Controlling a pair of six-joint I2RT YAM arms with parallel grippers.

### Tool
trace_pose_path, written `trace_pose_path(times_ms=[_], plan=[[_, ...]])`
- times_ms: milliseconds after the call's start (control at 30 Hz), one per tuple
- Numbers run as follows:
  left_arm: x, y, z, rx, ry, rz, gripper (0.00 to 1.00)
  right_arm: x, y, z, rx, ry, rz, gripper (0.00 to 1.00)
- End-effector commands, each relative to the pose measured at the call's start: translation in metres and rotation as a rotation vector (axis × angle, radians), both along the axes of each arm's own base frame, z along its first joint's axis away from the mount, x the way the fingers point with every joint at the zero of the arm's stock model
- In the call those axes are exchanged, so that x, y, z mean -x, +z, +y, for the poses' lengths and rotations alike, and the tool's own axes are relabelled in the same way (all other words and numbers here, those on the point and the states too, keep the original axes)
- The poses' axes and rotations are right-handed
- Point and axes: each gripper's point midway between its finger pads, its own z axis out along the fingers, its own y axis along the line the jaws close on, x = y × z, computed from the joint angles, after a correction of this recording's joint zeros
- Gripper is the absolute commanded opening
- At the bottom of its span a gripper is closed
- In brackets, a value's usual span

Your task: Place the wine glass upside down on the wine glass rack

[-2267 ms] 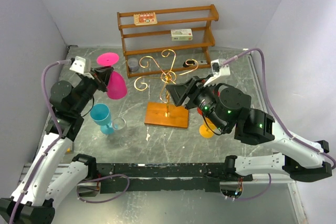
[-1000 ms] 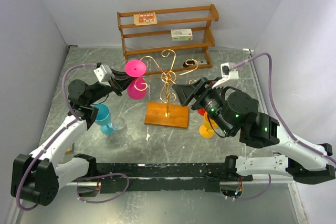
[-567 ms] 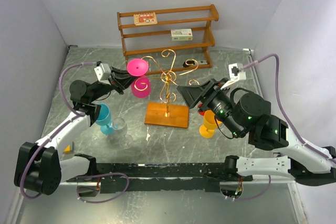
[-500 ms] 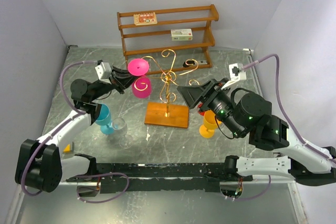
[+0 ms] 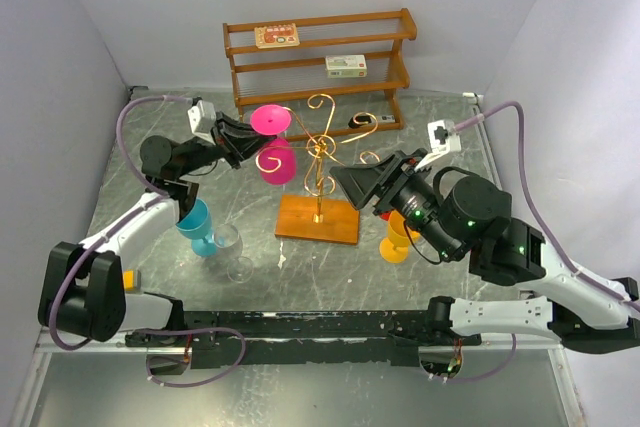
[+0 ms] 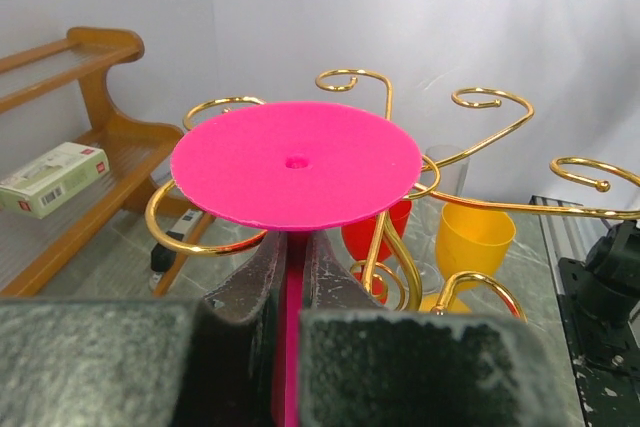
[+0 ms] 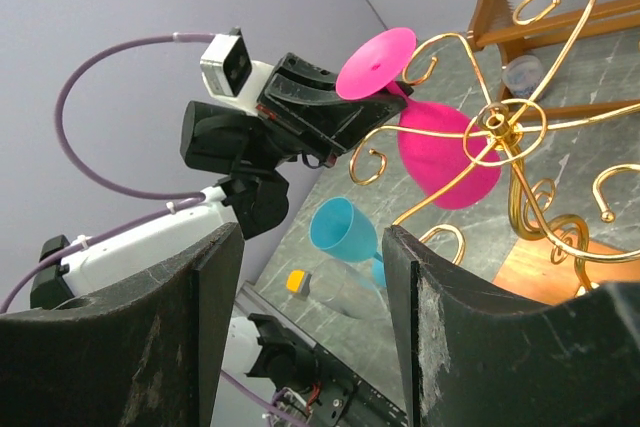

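Note:
My left gripper (image 5: pixel 243 136) is shut on the stem of a pink wine glass (image 5: pixel 272 142), held upside down with its round foot on top. The foot (image 6: pixel 295 162) sits between the curled arms of the gold wire rack (image 5: pixel 320 147), and the bowl (image 7: pixel 447 152) hangs below a scroll arm on the rack's left side. The rack stands on a square wooden base (image 5: pixel 317 219). My right gripper (image 5: pixel 350 181) is open and empty, just right of the rack's post, apart from it. In the right wrist view my fingers (image 7: pixel 170 337) frame the scene.
A blue glass (image 5: pixel 195 225) and a clear glass (image 5: pixel 233 245) stand at the left front. A yellow glass (image 5: pixel 398 237) stands right of the rack's base, partly behind my right arm. A brown three-tier shelf (image 5: pixel 318 59) with small boxes lines the back.
My left gripper has carried the pink glass from the left to the right, into the rack's scroll arms. My right arm has shifted slightly and stays open.

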Motion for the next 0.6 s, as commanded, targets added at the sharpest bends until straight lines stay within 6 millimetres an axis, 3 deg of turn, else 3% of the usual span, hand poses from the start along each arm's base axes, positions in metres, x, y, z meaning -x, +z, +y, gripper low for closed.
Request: trace_pose_path(times_ms=[0, 567], plan=[[0.006, 0.012, -0.008, 0.002, -0.054, -0.030, 0.07, 0.001, 0.009, 0.003, -0.022, 0.009, -0.003, 0.58], [-0.012, -0.014, -0.023, -0.029, -0.005, 0.037, 0.07, -0.004, 0.002, 0.006, -0.001, -0.018, -0.003, 0.58]])
